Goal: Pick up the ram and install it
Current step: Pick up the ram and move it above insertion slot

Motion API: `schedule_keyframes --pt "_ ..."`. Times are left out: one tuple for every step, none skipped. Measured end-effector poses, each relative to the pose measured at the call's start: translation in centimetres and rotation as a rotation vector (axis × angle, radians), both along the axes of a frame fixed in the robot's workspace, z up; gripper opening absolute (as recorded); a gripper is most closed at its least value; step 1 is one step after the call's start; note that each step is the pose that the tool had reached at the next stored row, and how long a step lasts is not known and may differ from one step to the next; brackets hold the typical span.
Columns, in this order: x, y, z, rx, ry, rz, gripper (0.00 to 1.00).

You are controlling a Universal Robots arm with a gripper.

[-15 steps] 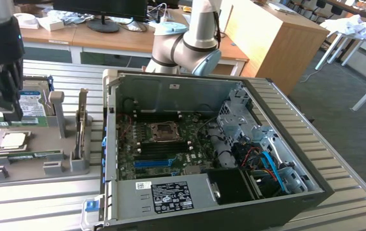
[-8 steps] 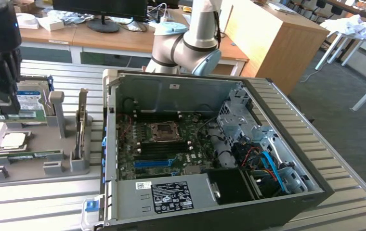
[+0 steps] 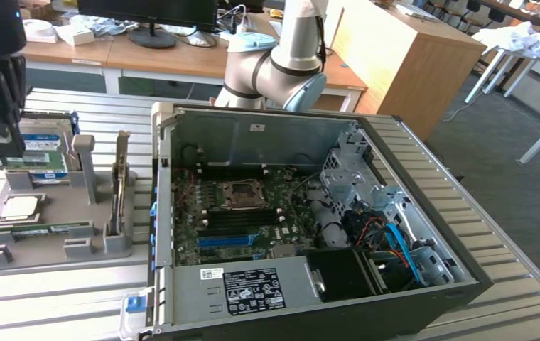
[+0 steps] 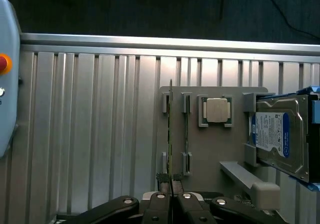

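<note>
Tool (image 4: 171, 186) pinched shut on the ram (image 4: 170, 129), stick on edge, well above the holder (image 4: 210, 149) on my worktop (image 3: 80, 291); open case (image 3: 251, 135) lies toward the exterior view's right, its memory slots (image 3: 241, 217) roughly parallel to the stick's length.

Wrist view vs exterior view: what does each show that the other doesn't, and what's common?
Wrist view: red-orange round button on a pale box.
Exterior view: open black computer case with green motherboard, silver robot arm joint.
Both: end effector shut on the thin green RAM stick, square silver processor chip, blue-labelled hard drive, grey fixture plate.
</note>
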State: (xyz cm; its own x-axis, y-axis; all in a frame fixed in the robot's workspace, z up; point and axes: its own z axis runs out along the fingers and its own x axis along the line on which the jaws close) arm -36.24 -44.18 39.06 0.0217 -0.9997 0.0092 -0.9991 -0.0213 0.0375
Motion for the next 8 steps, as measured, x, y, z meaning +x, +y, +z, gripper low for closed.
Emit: schedule_keyframes --pt "0.0 0.00 0.19 -0.0008 0.0001 0.000 0.11" --pt "0.0 0.00 0.36 -0.0016 0.0000 0.000 0.11" --pt "0.0 0.00 0.55 -0.0024 0.0001 0.000 0.11" --pt "0.0 0.00 0.71 -0.0030 0.0000 0.000 0.11" --pt "0.0 0.00 0.88 -0.0037 0.0001 0.000 0.11" --pt "0.0 0.00 1.03 -0.0042 0.0000 0.000 0.11" --pt "0.0 0.00 1.19 -0.0047 0.0000 0.000 0.11" --pt "0.0 0.00 1.35 -0.0052 0.0001 0.000 0.11"
